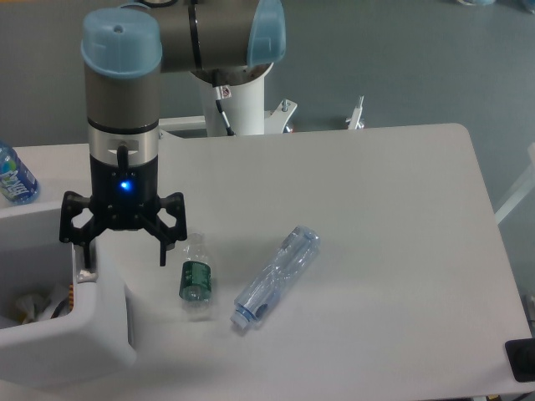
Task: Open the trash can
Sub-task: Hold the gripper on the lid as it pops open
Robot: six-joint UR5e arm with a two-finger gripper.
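- End effector [122,253]: fingers spread wide, grasping nothing, pointing down over the bin's right edge.
- Bin [79,330]: white, boxy, at the bench's near-left corner, partly cut off by the frame. Its interior shows, with crumpled rubbish inside; lid position cannot be told from here.
- Progress: judged open or nearly so, since contents are visible. What may be left is pulling the arm clear.
- Count: two bottles lying on the bench [376,251]: a small one with a green label [196,282] just beside the bin, a longer clear one [276,279] to its right. A third, blue-labelled [14,180], sits at far left.
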